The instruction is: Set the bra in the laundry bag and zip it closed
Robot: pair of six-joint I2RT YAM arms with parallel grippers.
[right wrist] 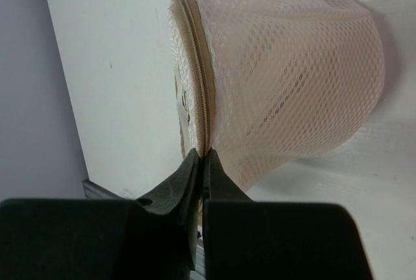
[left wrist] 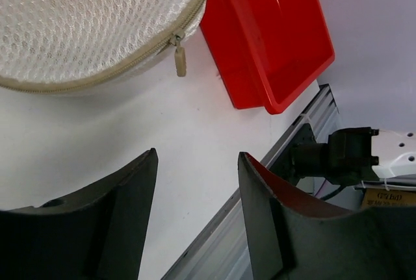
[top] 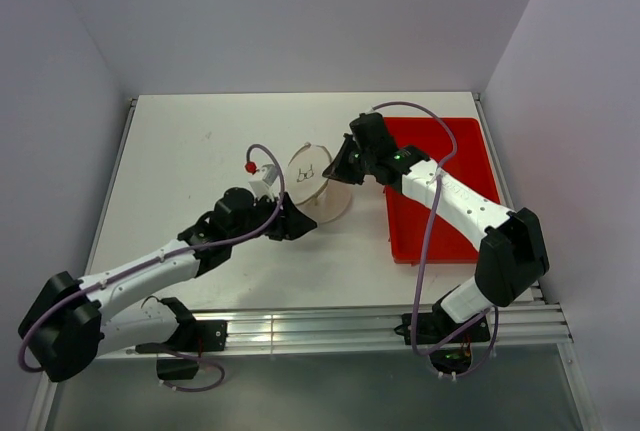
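**Q:** Report markings.
**A:** On the laundry bag (top: pixel 318 189), a small dark printed outline (top: pixel 310 173) on the circular face; too small to read as lettering. On arm hardware past the rail, a yellow label (left wrist: pixel 389 197); print blurred, illegible.

**Q:** State surface and room.
**A:** White table (top: pixel 180 171), matt, faintly marked. Aluminium rail (top: pixel 330 329) along the near edge. Plain pale walls (top: pixel 300 21) at the back and both sides. Red tray (top: pixel 455 166) at the right, near the bag.

**Q:** Locate the bra (right wrist: pixel 286 78).
**A:** Inside the bag, seen only as a peach tone through the mesh. Zip teeth closed along the visible stretch. Beige zip pull (left wrist: pixel 180 59) hangs free.

**Q:** Give finger state.
**A:** For the left gripper (left wrist: pixel 197 156), spread and holding nothing. For the right gripper (right wrist: pixel 203 163), pressed together on the bag's zip band.
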